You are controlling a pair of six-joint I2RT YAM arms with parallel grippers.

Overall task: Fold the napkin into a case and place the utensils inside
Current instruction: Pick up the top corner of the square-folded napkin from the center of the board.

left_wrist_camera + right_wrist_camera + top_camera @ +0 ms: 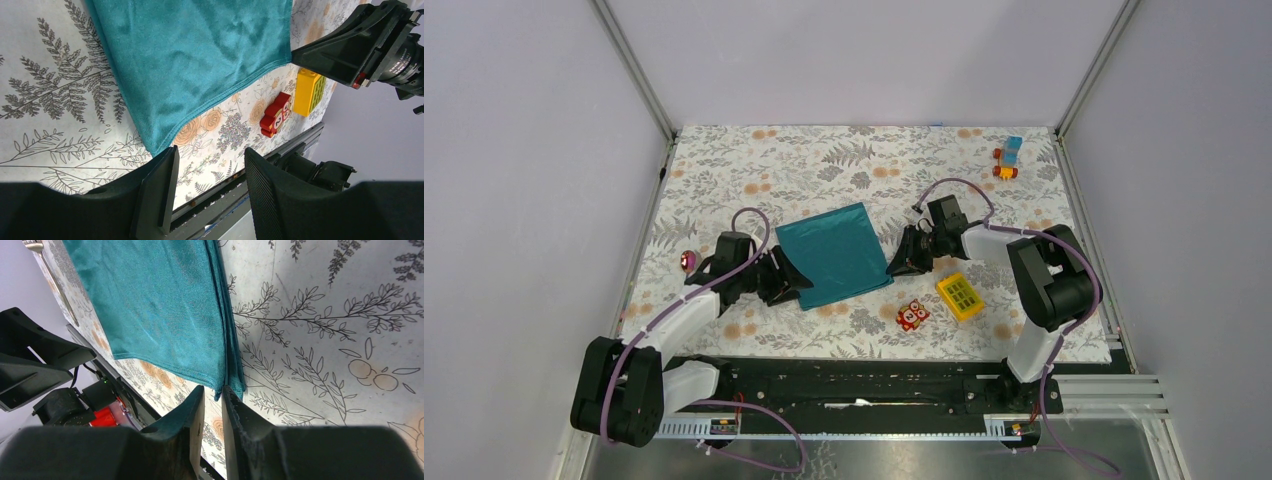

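The table (724,170) is covered in a print of grey ferns and orange flowers. It is enclosed by plain pale lilac walls (844,50), framed by metal posts (636,72). Everything is lit softly and evenly.

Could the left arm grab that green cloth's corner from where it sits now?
Probably yes. The left end effector has its jaws standing apart, and a corner of the napkin lies just ahead of them, with nothing in between.
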